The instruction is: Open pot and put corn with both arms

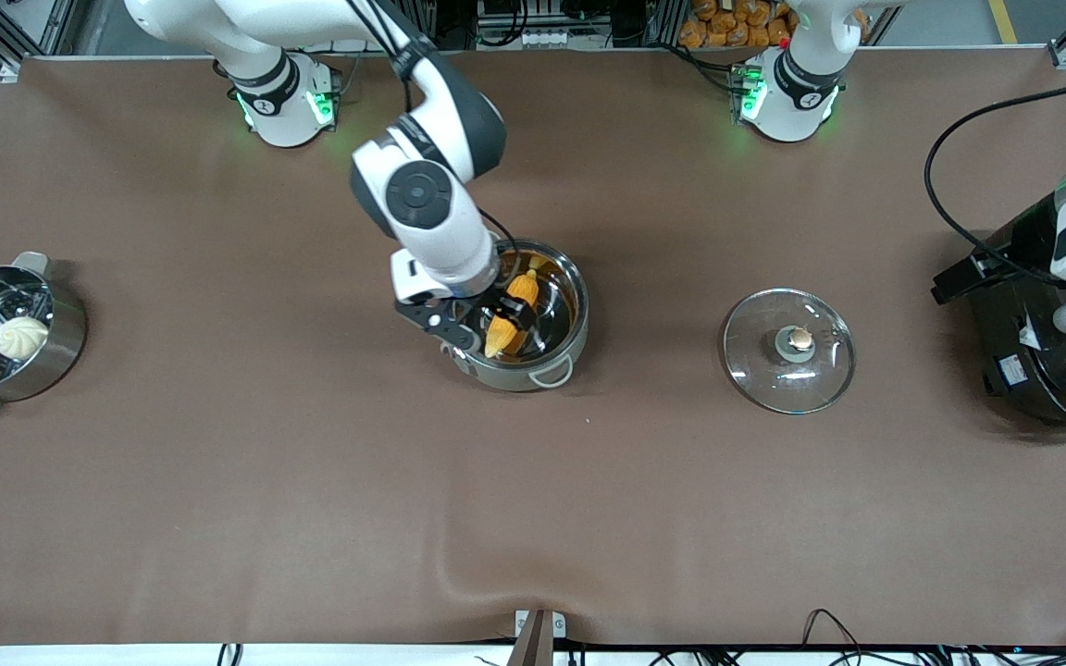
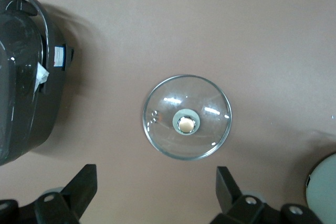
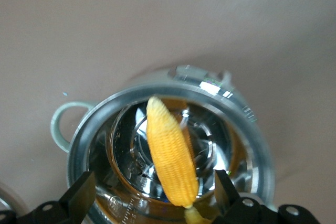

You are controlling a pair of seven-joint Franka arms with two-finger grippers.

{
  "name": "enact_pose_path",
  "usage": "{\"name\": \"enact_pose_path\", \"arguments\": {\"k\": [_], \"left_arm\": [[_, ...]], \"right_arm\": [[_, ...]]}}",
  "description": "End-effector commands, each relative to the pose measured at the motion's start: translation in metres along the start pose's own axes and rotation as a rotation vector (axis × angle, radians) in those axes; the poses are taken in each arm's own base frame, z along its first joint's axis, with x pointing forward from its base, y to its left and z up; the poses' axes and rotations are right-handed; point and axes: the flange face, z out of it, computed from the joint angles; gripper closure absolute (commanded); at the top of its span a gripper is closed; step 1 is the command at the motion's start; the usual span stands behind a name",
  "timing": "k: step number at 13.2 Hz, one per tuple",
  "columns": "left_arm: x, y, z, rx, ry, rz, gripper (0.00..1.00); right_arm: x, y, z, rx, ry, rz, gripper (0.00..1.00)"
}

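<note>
Corn (image 3: pixel 170 153) in pot (image 3: pixel 252 129), between parted right jaws (image 3: pixel 153 195), untouched; left jaws (image 2: pixel 156 187) parted over lid (image 2: pixel 210 129).

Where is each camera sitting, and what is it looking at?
Front view: high across the table, facing both arms' bases; the right gripper is over the pot, around the corn.
Left wrist view: on the left arm, looking down at the glass lid; its open fingers show.
Right wrist view: on the right arm, looking into the pot; its fingers flank the corn.
Front and left wrist views share the lid and rice cooker.
</note>
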Motion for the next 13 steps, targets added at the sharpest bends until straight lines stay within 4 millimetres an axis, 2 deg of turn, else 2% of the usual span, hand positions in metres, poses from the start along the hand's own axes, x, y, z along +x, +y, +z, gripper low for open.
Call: {"name": "enact_pose_path", "arguments": {"k": [1,3,6,8,10,13], "left_arm": [[-0.018,-0.004,-0.022,-0.012,0.007,0.061,0.0],[-0.022,-0.006,-0.026,-0.006,-0.005,0.119,0.0],[-0.024,-0.001,-0.028,-0.007,0.001,0.163,0.0],[-0.024,0.002,-0.039,-0.014,0.012,0.167,0.0],[-0.027,0.004,-0.045,-0.024,0.004,0.17,0.0],[-0.027,0.003,-0.049,-0.038,-0.003,0.168,0.0]], "right_arm": [[0.046,0.061,-0.104,0.005,-0.043,-0.019,0.0],[0.075,0.118,-0.17,-0.016,-0.065,-0.104,0.0],[0.116,0.201,-0.241,-0.067,-0.05,-0.266,0.0],[0.135,0.244,-0.269,-0.146,0.013,-0.416,0.0],[0.155,0.286,-0.293,-0.149,0.042,-0.473,0.0],[0.178,0.334,-0.312,-0.131,0.057,-0.522,0.0]]}}
